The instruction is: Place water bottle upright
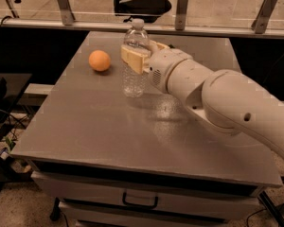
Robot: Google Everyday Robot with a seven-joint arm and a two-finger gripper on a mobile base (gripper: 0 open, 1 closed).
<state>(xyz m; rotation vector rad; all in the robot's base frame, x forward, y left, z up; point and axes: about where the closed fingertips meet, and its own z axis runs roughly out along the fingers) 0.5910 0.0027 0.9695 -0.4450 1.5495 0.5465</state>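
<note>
The water bottle is clear ribbed plastic with a white cap. It stands upright on the grey table, near the back middle. My gripper reaches in from the right on a thick white arm. Its tan fingers sit around the bottle's upper body, just below the neck. The near finger covers part of the bottle; the far finger shows behind it.
An orange ball lies on the table left of the bottle. A glass railing with metal posts runs behind the table. A drawer handle is under the front edge. A dark stand is at the left.
</note>
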